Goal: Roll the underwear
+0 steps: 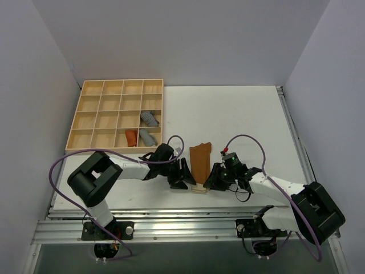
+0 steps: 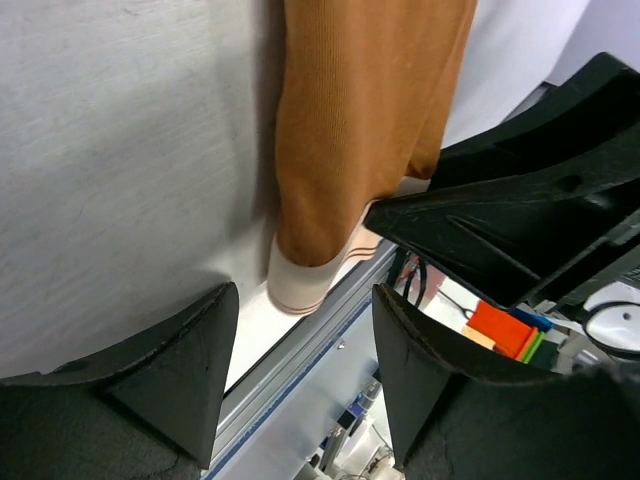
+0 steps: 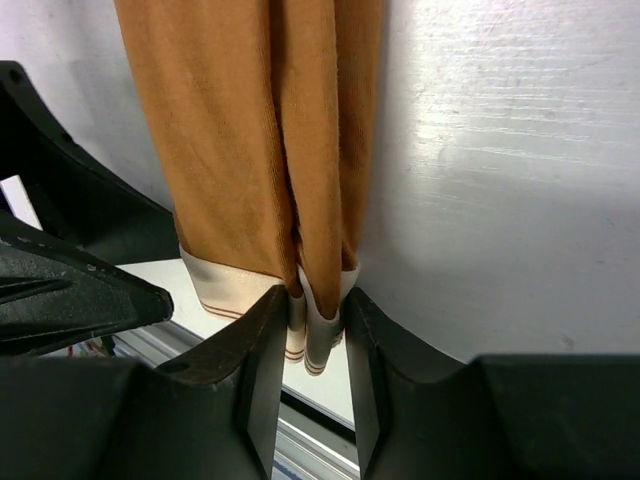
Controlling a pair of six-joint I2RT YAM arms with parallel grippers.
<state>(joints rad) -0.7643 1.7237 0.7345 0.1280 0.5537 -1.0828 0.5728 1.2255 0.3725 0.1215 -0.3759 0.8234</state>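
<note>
underwear (image 1: pixel 200 161) lies folded long at near table (image 1: pixel 245 114) edge, band nearest. right gripper (image 3: pixel 308 312) pinches band's right corner. left gripper (image 2: pixel 300 335) gapes around left corner, holding nothing. Likely prepping the roll start.

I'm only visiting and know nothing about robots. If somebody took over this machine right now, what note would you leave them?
Left gripper: open, its fingers either side of one corner of the pale band, not gripping.
Right gripper: pinching the band's other corner.
Underwear: flat on the table between the arms, folded into a long narrow strip, band at the near end.
Done: the folding.
Left: no roll started; probably close the left gripper, then roll from the band end.
</note>
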